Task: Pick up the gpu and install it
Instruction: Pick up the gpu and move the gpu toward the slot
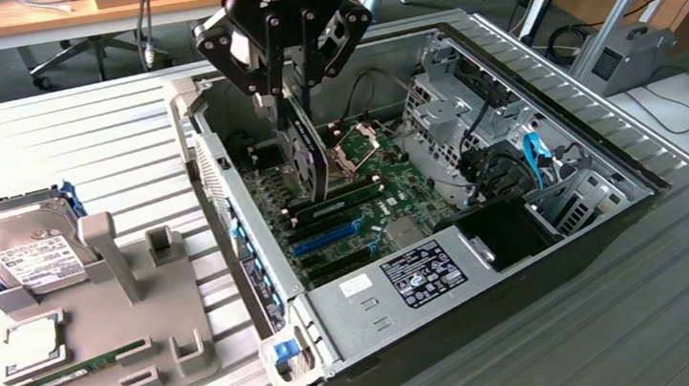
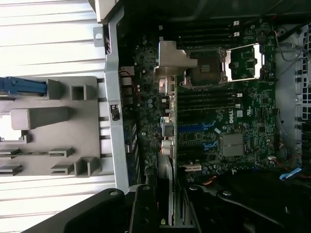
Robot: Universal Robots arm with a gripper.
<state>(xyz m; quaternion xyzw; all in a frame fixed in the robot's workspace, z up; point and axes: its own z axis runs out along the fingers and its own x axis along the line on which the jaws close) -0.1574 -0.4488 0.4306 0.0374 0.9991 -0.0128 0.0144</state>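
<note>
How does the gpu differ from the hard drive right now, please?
The gpu stands on edge in the gripper, inside the case; the hard drive stands upright on the grey fixture outside. The gpu looks dark, the hard drive silver with a white label.

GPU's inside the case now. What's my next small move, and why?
Probably a slow, short descent: the gripper holds the gpu on edge over the motherboard slots. I cannot tell whether it lines up with one, so go gently.
</note>
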